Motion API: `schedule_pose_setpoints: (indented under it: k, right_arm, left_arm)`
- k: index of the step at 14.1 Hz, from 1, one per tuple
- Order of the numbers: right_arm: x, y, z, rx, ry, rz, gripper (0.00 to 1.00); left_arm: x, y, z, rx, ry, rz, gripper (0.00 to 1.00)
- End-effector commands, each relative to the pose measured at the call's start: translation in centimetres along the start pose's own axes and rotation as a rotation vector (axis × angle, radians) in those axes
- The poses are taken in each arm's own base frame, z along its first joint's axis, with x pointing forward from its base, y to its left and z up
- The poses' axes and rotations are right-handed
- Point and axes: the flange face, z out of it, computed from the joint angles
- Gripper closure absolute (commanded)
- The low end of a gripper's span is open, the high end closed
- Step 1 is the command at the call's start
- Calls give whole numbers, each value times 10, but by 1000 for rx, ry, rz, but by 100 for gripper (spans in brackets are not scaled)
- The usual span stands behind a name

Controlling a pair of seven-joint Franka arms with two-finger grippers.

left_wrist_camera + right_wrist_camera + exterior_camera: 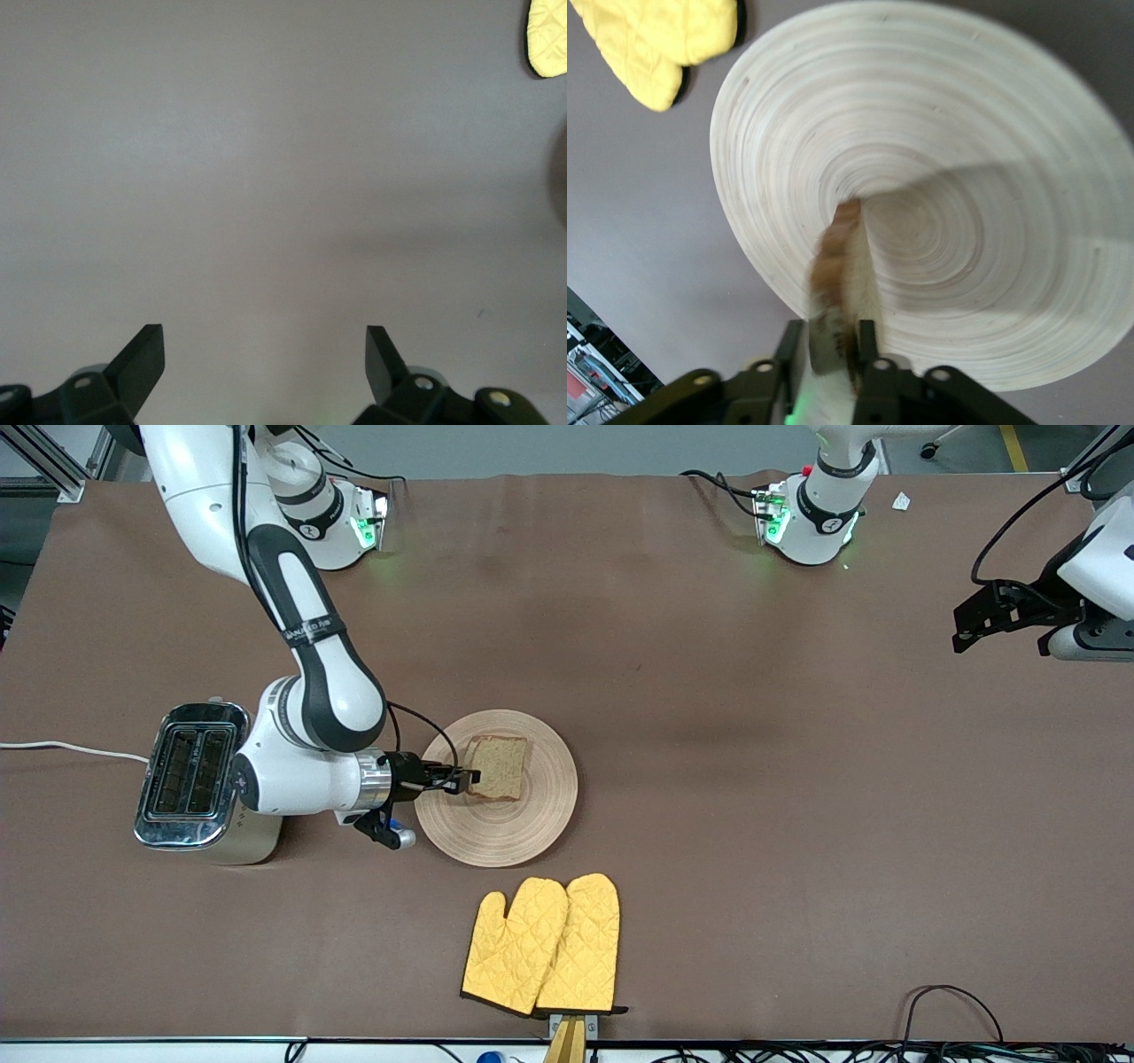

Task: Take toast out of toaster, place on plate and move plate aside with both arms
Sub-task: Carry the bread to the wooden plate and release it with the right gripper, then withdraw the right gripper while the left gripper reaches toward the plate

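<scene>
The toast (498, 767), a tan speckled slice with a brown crust, is over the round pale wooden plate (540, 815). My right gripper (467, 777) is shut on the toast's edge, at the plate's side toward the toaster. In the right wrist view the toast (837, 274) shows edge-on between my right gripper's (830, 345) fingers, over the plate (957, 133). My left gripper (961, 638) is open and empty, up in the air at the left arm's end of the table; it waits there. In the left wrist view its fingers (142, 359) stand wide apart over bare cloth.
A chrome two-slot toaster (190, 775) stands toward the right arm's end, beside the plate. Two yellow quilted oven mitts (545, 948) lie nearer the front camera than the plate; they also show in the right wrist view (656, 35). A white cable (71, 749) runs from the toaster.
</scene>
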Motion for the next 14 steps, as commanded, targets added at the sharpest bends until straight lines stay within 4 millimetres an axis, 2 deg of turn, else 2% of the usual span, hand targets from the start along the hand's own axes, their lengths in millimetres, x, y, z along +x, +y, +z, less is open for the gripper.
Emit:
schedule_pose_setpoints:
  k: [1, 4, 7, 10, 12, 14]
  right_arm:
    - [8, 10, -34, -55, 58, -34, 0]
    - [13, 17, -72, -177, 136, -92, 0]
    - [4, 20, -114, -335, 214, -162, 0]
    - [-16, 24, -177, -479, 323, -220, 0]
    - [-33, 34, -219, -544, 356, -232, 0]
    - [-49, 53, -270, -565, 365, -260, 0]
  left_arm:
    - [1, 0, -4, 4, 11, 4, 0]
    - [1, 2, -5, 1, 12, 6, 0]
    - [2, 5, -3, -4, 9, 21, 0]
    - [13, 7, 15, -66, -24, 17, 0]
    - [16, 8, 19, -75, -26, 14, 0]
    - [23, 12, 27, -89, -24, 13, 0]
